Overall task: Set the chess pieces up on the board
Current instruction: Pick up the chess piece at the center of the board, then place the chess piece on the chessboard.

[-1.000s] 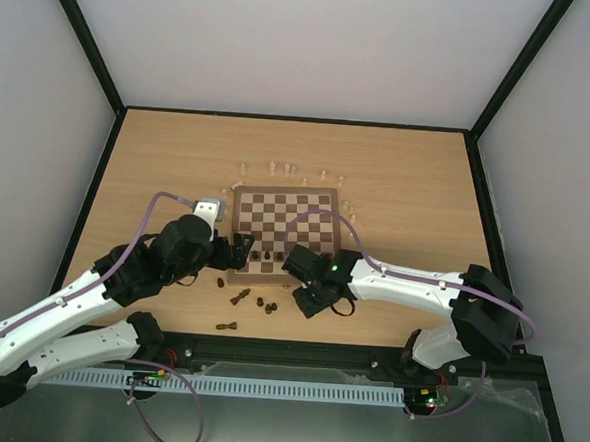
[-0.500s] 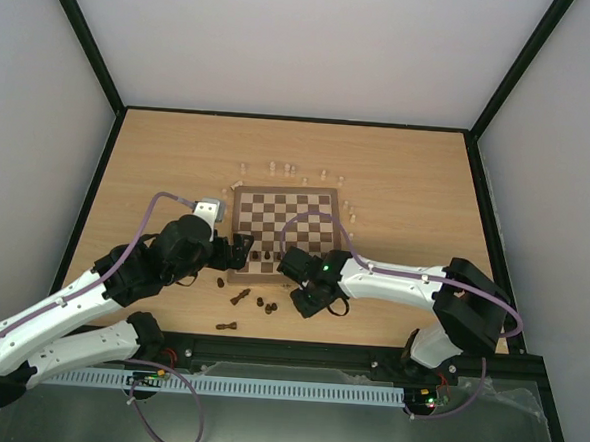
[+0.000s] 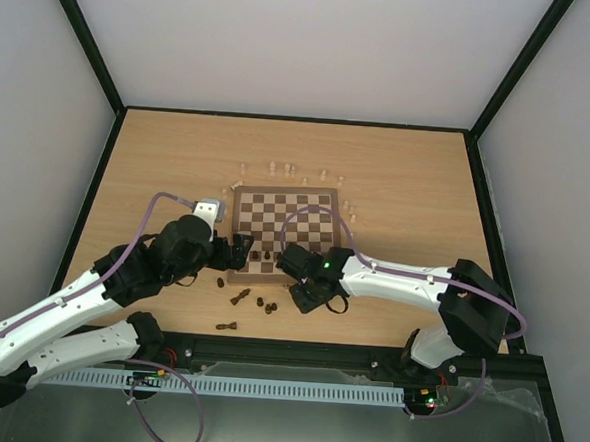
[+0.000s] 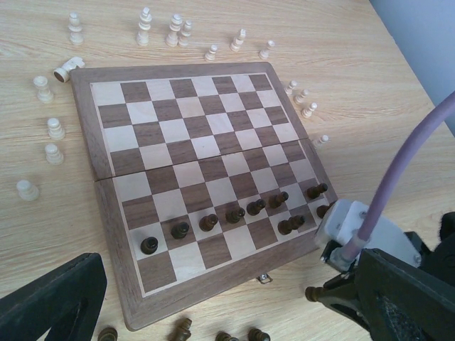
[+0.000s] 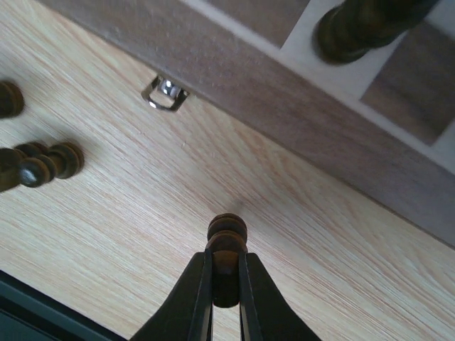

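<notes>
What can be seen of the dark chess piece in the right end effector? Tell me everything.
The dark chess piece is small, turned, glossy brown wood: a rounded head over a ringed collar. The right end effector is shut on it, black fingers pinching its body and leaving the base in view. It is over the light tabletop, just off the board; contact with the table is unclear.

Bench is looking like pale matt woodgrain, board is showing smooth satin wood, latch upper left is glinting metal, dark piece is gleaming glossy, right end effector is looking matt black plastic.
</notes>
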Tool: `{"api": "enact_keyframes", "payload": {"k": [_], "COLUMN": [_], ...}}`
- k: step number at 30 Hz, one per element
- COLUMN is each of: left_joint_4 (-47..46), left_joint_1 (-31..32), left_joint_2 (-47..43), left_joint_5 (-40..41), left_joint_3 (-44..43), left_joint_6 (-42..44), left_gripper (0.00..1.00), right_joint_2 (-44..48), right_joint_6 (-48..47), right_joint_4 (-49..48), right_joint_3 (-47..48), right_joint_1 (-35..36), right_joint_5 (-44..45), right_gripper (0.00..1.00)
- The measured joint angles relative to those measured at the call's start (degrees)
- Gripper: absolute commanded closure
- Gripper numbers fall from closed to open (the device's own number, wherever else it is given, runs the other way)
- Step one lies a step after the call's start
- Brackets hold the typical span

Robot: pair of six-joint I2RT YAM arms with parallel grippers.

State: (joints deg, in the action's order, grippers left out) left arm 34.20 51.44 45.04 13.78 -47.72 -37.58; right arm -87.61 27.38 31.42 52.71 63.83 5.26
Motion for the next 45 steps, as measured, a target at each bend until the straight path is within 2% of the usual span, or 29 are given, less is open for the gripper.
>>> {"api": "enact_keyframes", "payload": {"k": [8, 18, 35, 42, 45], "left_joint_4": [0.0, 0.0, 0.0, 0.0, 0.0], "left_joint_1": [0.0, 0.0, 0.0, 0.0, 0.0], "left_joint_2": [0.0, 0.0, 0.5, 0.5, 0.5], "left_joint_5": [0.0, 0.0, 0.0, 0.0, 0.0], "left_joint_3": [0.0, 0.0, 0.0, 0.0, 0.0], "left_joint_6": [0.0, 0.0, 0.1, 0.1, 0.1], "left_gripper": [0.01, 0.01, 0.01, 0.01, 0.01], "right_joint_2": [3.1, 0.4, -6.0, -6.8, -7.0], "right_joint_6": [3.1, 3.3, 0.6, -0.2, -0.4], "right_joint_4": [5.0, 7.7, 7.0, 6.2, 5.9], "right_joint_3": [6.6, 9.2, 11.3, 11.3, 11.3], "right_joint_1": [-1.7, -7.9, -10.7, -11.3, -11.4], "right_joint_5": [4.8, 8.8, 8.7, 8.0, 7.8], "right_gripper": [0.98, 0.98, 0.96, 0.94, 0.9]}}
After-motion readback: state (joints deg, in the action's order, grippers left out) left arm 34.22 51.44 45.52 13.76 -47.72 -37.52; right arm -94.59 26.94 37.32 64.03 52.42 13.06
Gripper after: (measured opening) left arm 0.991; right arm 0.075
